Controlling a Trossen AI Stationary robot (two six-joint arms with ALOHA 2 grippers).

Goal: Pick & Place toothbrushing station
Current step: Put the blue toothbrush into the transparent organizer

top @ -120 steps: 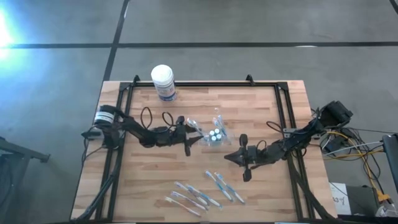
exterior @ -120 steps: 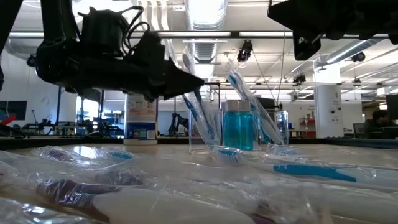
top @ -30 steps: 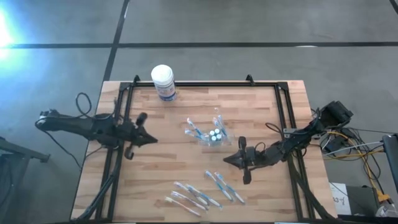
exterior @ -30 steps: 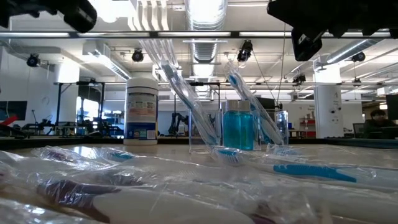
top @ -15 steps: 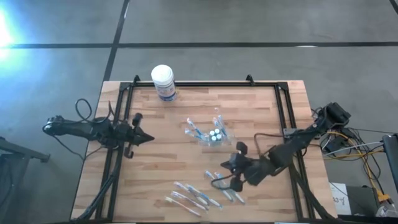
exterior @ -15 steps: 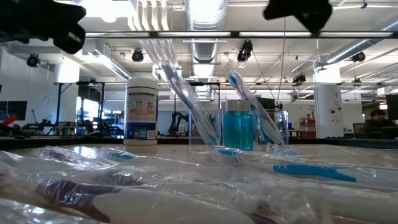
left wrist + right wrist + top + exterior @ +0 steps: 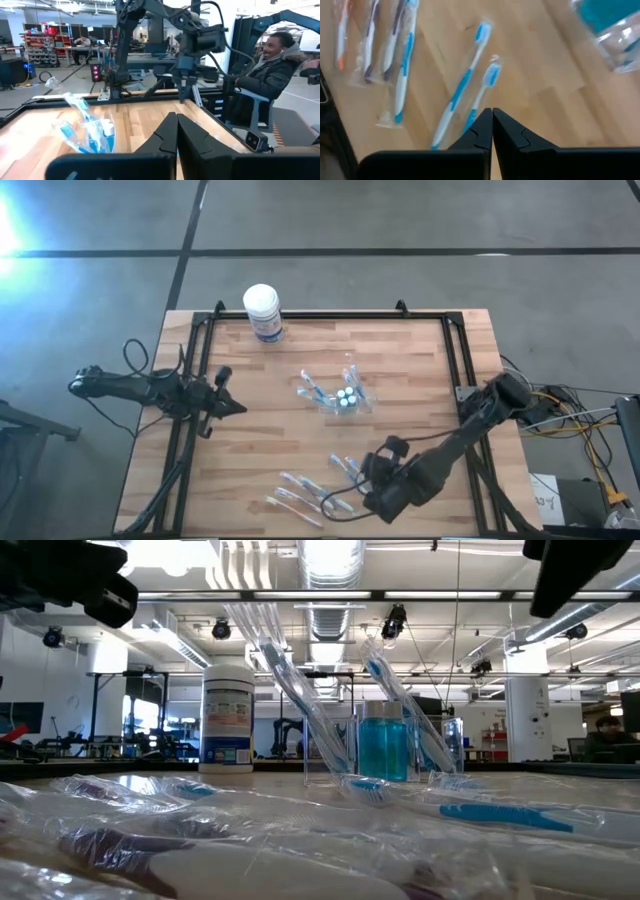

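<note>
Wooden table (image 7: 260, 440), concrete floor (image 7: 400, 220), lab behind

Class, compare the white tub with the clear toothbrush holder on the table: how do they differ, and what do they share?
The white tub is opaque with a printed label; the clear holder is see-through. The tub stands at the table's far edge; the holder sits near the middle, holding toothbrushes. Both stand upright, untouched by either gripper.
</note>
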